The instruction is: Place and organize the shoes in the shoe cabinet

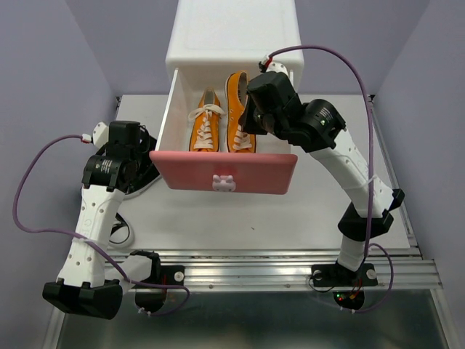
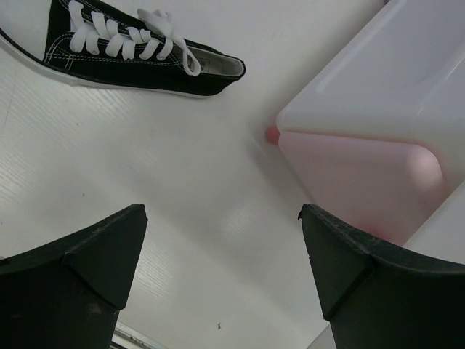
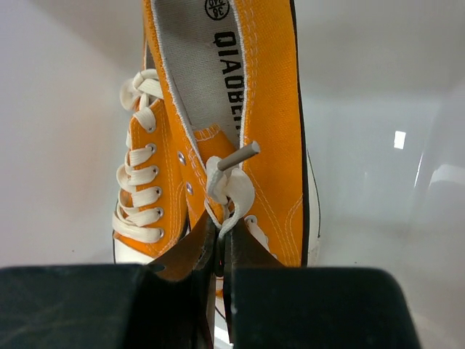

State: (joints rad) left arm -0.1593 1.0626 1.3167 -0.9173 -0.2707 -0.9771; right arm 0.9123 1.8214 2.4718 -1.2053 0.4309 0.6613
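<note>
Right end effector (image 3: 220, 251) pinched shut on laced throat of orange sneaker (image 3: 269, 109), beside second orange sneaker (image 3: 149, 174) inside pulled-out darker pink upper drawer (image 1: 225, 173) of shoe cabinet (image 1: 232, 36); left end effector (image 2: 221, 240) spread wide above counter (image 2: 182, 174), black sneaker (image 2: 131, 62) and pale pink lower drawer (image 2: 363, 182) both near.
</note>
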